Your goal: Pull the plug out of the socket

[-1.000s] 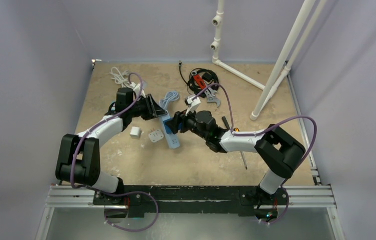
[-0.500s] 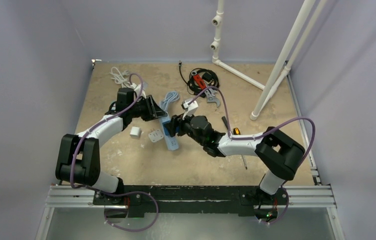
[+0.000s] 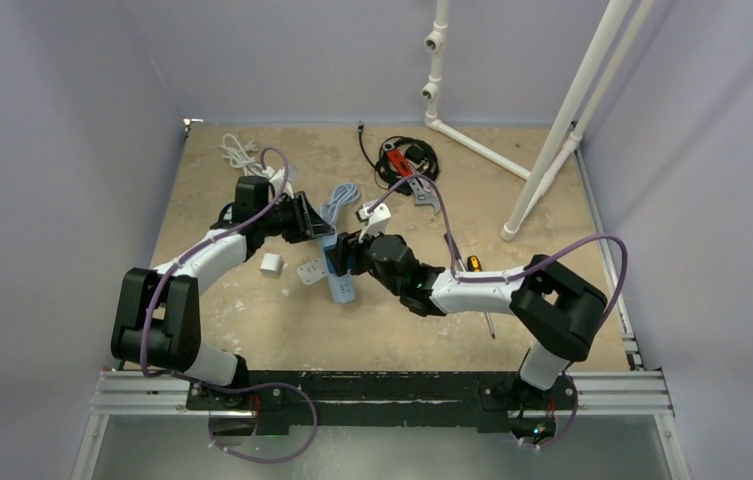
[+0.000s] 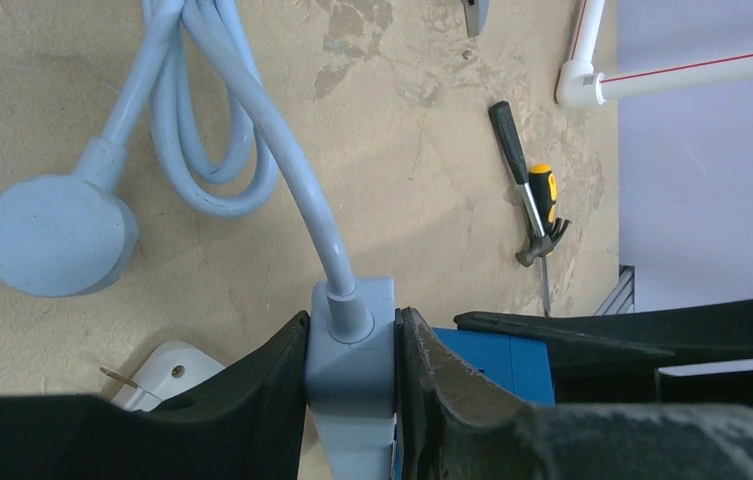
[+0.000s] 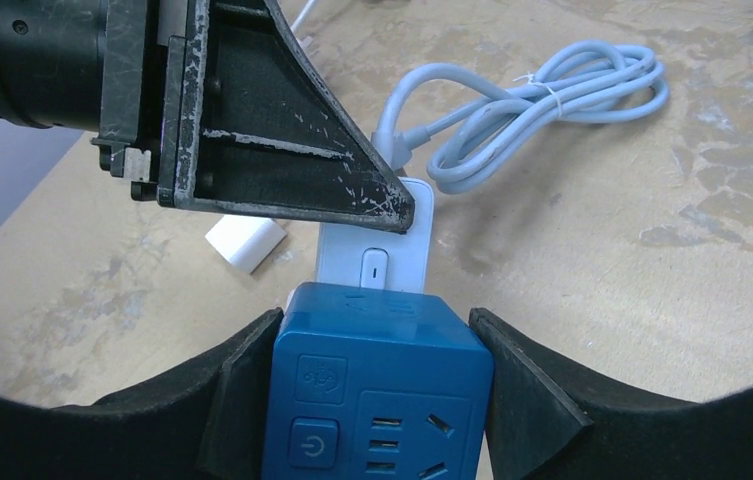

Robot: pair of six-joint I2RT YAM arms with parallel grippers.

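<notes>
A pale blue power strip [image 3: 345, 287] is held up above mid-table, its cable [image 4: 252, 110] coiled behind it. A dark blue cube plug [image 5: 377, 400] sits on the strip. My left gripper [image 3: 323, 232] is shut on the strip's cable end [image 4: 352, 360], one finger on each side. My right gripper [image 3: 345, 254] is shut on the blue cube, with both pads against its sides in the right wrist view [image 5: 375, 318]. In that view the strip's white face [image 5: 377, 245] shows just beyond the cube, under the left gripper's finger [image 5: 282, 160].
A white charger [image 3: 271, 263] and a white adapter [image 3: 310, 271] lie just left of the strip. A white cable [image 3: 242, 152] lies at the back left and a black cable bundle [image 3: 404, 158] at the back. A screwdriver [image 3: 472, 268] and white PVC pipes [image 3: 552, 150] are on the right.
My right gripper has turned a little, and the strip's near end has shifted left with it. The left arm has barely moved.
</notes>
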